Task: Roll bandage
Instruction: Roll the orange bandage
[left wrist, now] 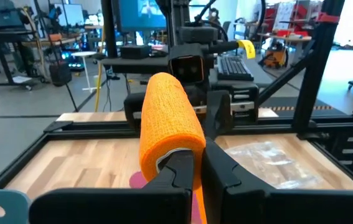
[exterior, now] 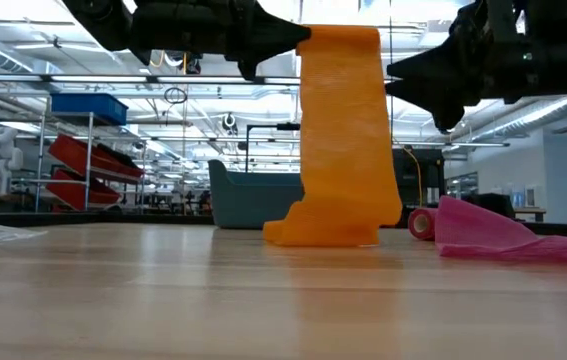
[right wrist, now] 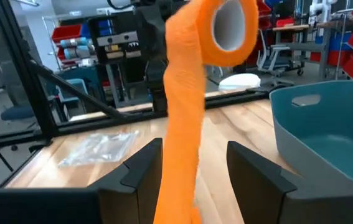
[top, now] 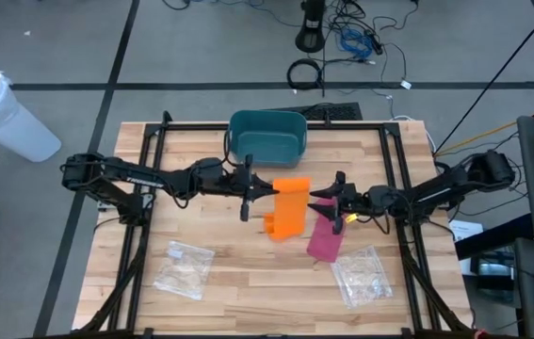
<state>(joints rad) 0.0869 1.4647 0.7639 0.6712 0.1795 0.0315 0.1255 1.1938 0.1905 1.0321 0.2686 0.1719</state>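
An orange bandage roll (top: 293,185) hangs above the table's middle, with my left gripper (top: 268,190) shut on it. Its loose strip (exterior: 341,140) drops straight down, and the lower end (exterior: 323,232) lies crumpled on the wood. My right gripper (top: 326,198) is open just to the right of the roll. In the right wrist view its two fingers stand on either side of the hanging strip (right wrist: 179,143) without touching it. A pink bandage (top: 326,237) lies partly unrolled on the table below my right gripper, its small roll (exterior: 421,222) resting on the wood. My left gripper holds the orange roll by the end that faces it (left wrist: 175,155), coming level from the table's left along the roll's axis. One finger (left wrist: 179,177) seems to reach into the white core while the other lies outside. The roll is level and lifted clear, its strip hanging to the table.
A teal bin (top: 267,137) stands at the far middle. Two clear plastic bags lie near the front, one left (top: 184,268) and one right (top: 361,275). Black frame rails (top: 153,151) run along the table's sides.
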